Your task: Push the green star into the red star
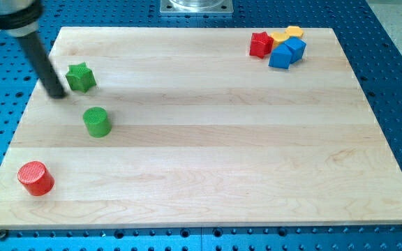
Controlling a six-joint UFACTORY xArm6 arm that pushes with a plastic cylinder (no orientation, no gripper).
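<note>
The green star [81,77] lies on the wooden board near the view's upper left. The red star [260,44] sits far off at the view's upper right, touching a cluster of other blocks. My tip [59,94] rests on the board just left of and slightly below the green star, close to it or touching it. The dark rod rises from the tip toward the view's top left corner.
A green cylinder [97,122] stands below the green star. A red cylinder [35,178] sits at the view's lower left. Two blue blocks [287,52] and two yellow blocks [285,35] crowd the red star's right side. The board [208,139] lies on a blue perforated table.
</note>
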